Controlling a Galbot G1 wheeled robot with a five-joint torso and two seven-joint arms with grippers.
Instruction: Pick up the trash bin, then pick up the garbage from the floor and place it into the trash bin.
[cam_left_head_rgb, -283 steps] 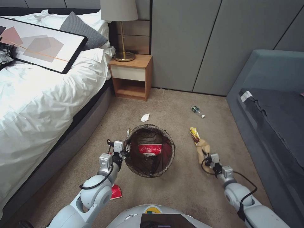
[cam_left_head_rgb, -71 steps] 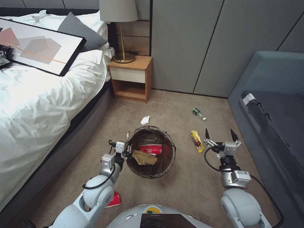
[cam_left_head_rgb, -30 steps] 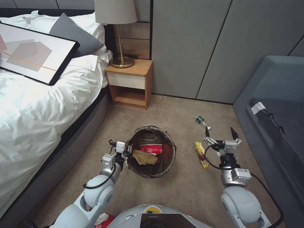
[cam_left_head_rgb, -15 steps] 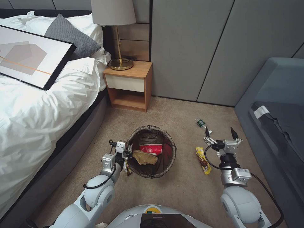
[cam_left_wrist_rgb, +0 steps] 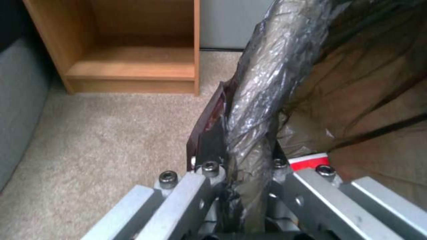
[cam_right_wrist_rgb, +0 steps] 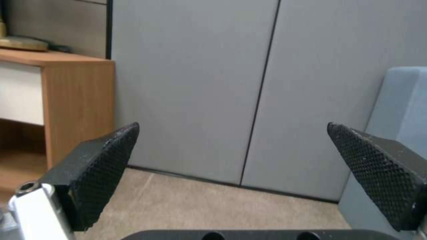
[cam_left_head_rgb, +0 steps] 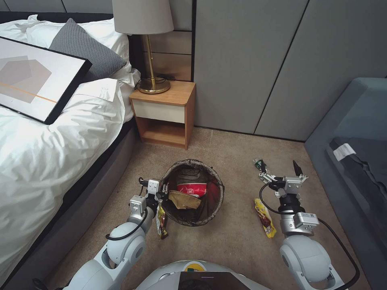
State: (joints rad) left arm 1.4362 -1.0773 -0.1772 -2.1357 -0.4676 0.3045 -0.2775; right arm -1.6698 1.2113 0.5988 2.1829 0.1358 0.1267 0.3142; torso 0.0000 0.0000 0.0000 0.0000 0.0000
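Observation:
The trash bin (cam_left_head_rgb: 215, 201), lined with a dark bag, hangs in front of me. My left gripper (cam_left_head_rgb: 161, 193) is shut on its rim; the left wrist view shows the left gripper (cam_left_wrist_rgb: 242, 166) clamping the bag-covered rim (cam_left_wrist_rgb: 253, 110). Inside the bin lie a red-and-white cup (cam_left_head_rgb: 191, 189) and a crumpled brown paper bag (cam_left_head_rgb: 183, 200). On the floor (cam_left_head_rgb: 238, 237), a yellow snack wrapper (cam_left_head_rgb: 265, 217) lies beside my right forearm. A green-labelled bottle (cam_left_head_rgb: 257, 163) sits just behind the right gripper (cam_left_head_rgb: 279, 167), which is open and empty above the carpet. Its fingers (cam_right_wrist_rgb: 102, 166) stand wide apart. A dark packet (cam_left_head_rgb: 161, 221) lies left of the bin.
A wooden nightstand (cam_left_head_rgb: 163, 112) with a brass lamp (cam_left_head_rgb: 151, 84) stands ahead against the grey wall panels (cam_left_head_rgb: 262, 68). The white bed (cam_left_head_rgb: 48, 145) with a framed picture (cam_left_head_rgb: 28, 84) runs along the left. A grey sofa (cam_left_head_rgb: 358, 161) borders the right.
The whole picture has shifted: nightstand and wall are closer, and the floor litter sits lower and nearer me. A dark packet shows left of the bin. The left arm keeps its pose; the right arm has risen and its gripper has opened.

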